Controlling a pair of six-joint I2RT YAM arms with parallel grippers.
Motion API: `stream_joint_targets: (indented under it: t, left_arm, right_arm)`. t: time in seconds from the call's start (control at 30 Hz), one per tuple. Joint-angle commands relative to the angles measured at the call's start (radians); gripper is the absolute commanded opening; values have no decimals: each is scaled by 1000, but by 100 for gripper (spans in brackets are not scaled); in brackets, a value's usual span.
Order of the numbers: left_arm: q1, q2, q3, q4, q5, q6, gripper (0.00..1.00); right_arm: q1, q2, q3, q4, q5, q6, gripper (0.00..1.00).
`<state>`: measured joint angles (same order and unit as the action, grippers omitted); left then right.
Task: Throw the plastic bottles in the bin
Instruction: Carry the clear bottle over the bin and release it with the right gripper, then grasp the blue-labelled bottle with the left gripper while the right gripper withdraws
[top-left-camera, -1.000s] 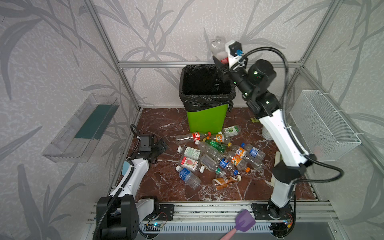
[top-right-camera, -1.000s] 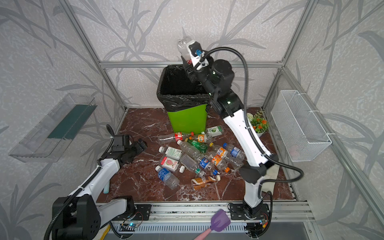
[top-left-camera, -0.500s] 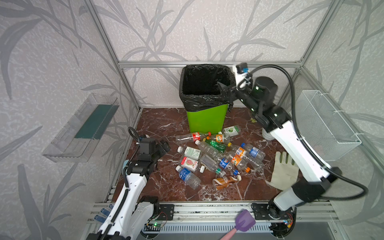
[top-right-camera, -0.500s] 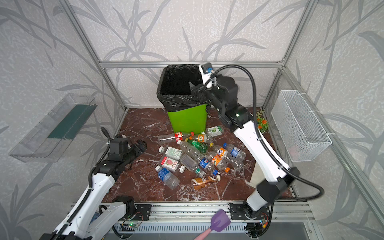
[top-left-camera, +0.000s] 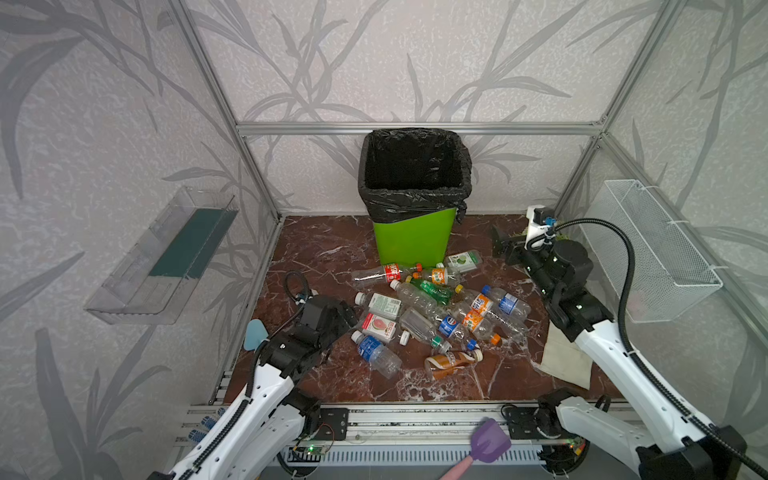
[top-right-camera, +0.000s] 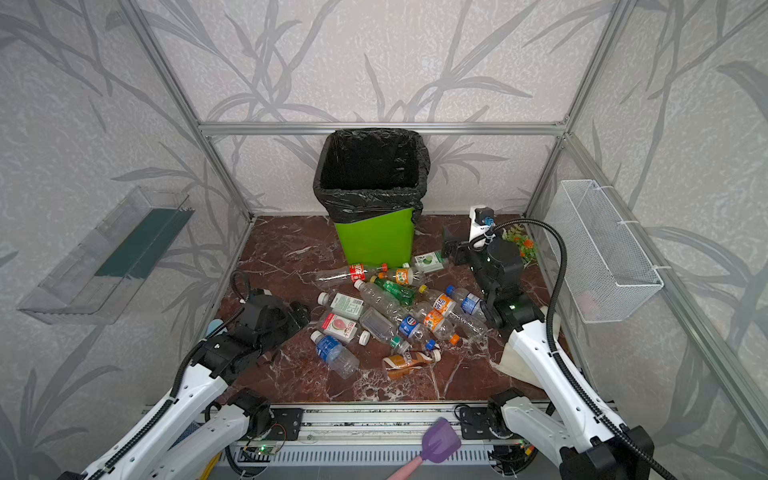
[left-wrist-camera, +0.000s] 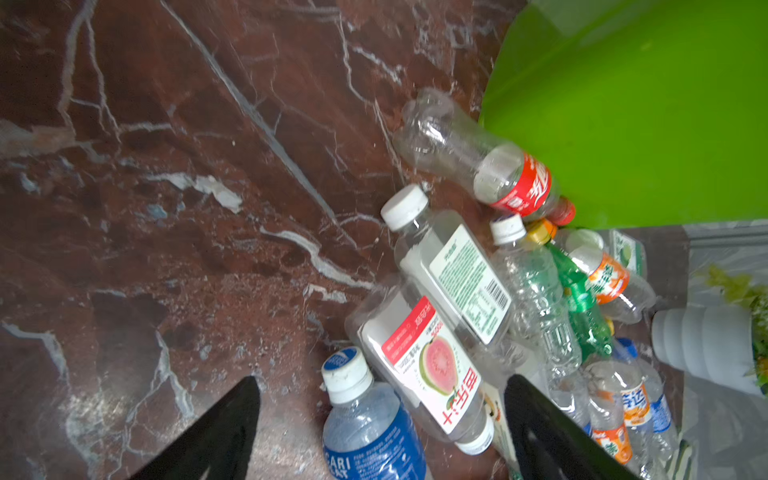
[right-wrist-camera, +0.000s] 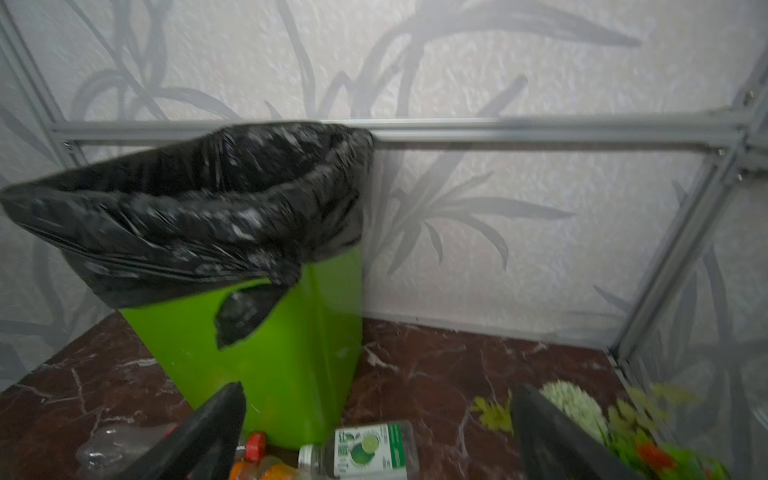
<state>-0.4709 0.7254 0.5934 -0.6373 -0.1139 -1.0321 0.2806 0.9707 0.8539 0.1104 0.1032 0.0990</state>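
The lime-green bin (top-left-camera: 409, 245) with its black bag stands at the back of the marble floor, seen in both top views. In front of it lie several plastic bottles (top-left-camera: 436, 316) in a loose pile. My left gripper (left-wrist-camera: 382, 380) is open, low at the pile's left edge; the blue-label bottle (left-wrist-camera: 370, 432) and the guava-label bottle (left-wrist-camera: 428, 365) lie between its fingers' line of sight. My right gripper (right-wrist-camera: 378, 388) is open and empty, right of the bin (right-wrist-camera: 270, 353), above the lime-label bottle (right-wrist-camera: 365, 451).
A white wire basket (top-left-camera: 656, 249) hangs on the right wall and a clear tray (top-left-camera: 166, 257) on the left wall. Artificial flowers (top-right-camera: 519, 245) sit at the back right. A pale glove (top-left-camera: 565, 357) lies under the right arm. A purple spatula (top-left-camera: 488, 440) rests on the front rail.
My right gripper let go of the bottle it held above the bin and dropped down to the bin's right. My left arm swung from the left edge toward the pile.
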Motion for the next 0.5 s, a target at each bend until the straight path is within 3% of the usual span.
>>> stream_joint_targets:
  t: [0.0,0.2,0.47]
  left_arm:
    - [-109,10,-24,-37,-71,-140,88]
    - [-322,94,-36,-25,-138,-280,85]
    - [-509,193,-51,-32,-212,-477,83]
  right_arm:
    - [-66,-96,-55,-16,-15,95,99]
    - [-140,-142,-148,-56,-58,143,99]
    - [-172,-142,-191,-58,-89,163,99]
